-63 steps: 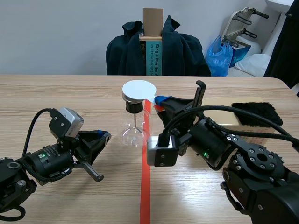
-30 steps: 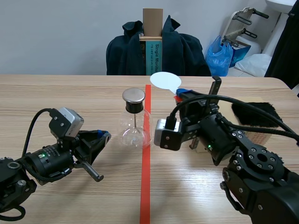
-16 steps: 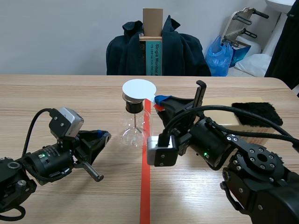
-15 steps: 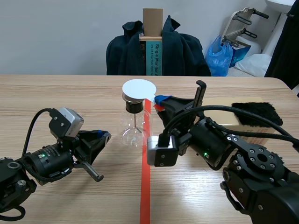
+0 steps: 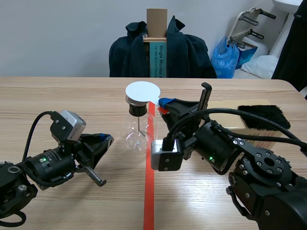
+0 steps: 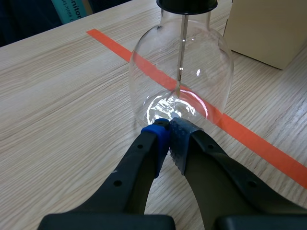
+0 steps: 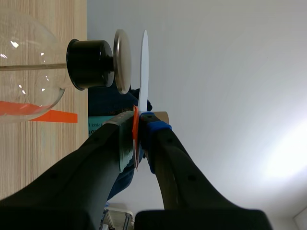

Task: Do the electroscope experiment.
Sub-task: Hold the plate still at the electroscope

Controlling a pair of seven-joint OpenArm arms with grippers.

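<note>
Near left, low over the surface [image 5: 120,203], the left fingers [image 6: 157,140] are pressed together on nothing, tips aimed at the glass bulb of the electroscope [image 6: 181,76] just ahead. Farther in, the right fingers [image 7: 154,130] pinch the white disc [image 7: 144,67] by its orange tab [image 7: 135,116] — disc flat above the metal cap [image 7: 122,61], face parallel, a sliver apart

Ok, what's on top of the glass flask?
A black stopper with a round metal plate sits on its neck. The right gripper holds a white disc just over the plate, a thin gap between them. In the scene view the disc hides the plate.
</note>
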